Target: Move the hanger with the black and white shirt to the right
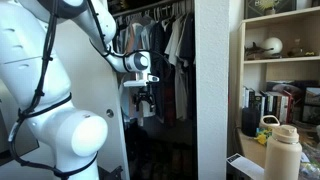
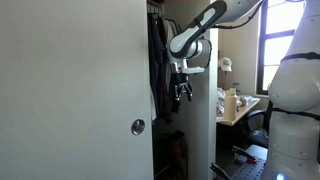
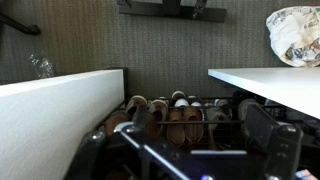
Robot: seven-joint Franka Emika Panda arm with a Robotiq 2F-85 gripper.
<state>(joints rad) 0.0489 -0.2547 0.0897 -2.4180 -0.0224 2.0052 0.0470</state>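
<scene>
Several garments hang on a rail inside an open closet. Some are dark and some pale grey, and I cannot make out the black and white shirt among them. In an exterior view the clothes show as a dark strip behind the door edge. My gripper hangs in front of the closet, below the rail, pointing down. It also shows in an exterior view. In the wrist view its fingers are wide apart with nothing between them.
A shoe rack with several shoes stands on the closet floor below the gripper. A white closet door with a round knob is close by. A wall panel borders the closet. Shelves and a bottle stand beyond it.
</scene>
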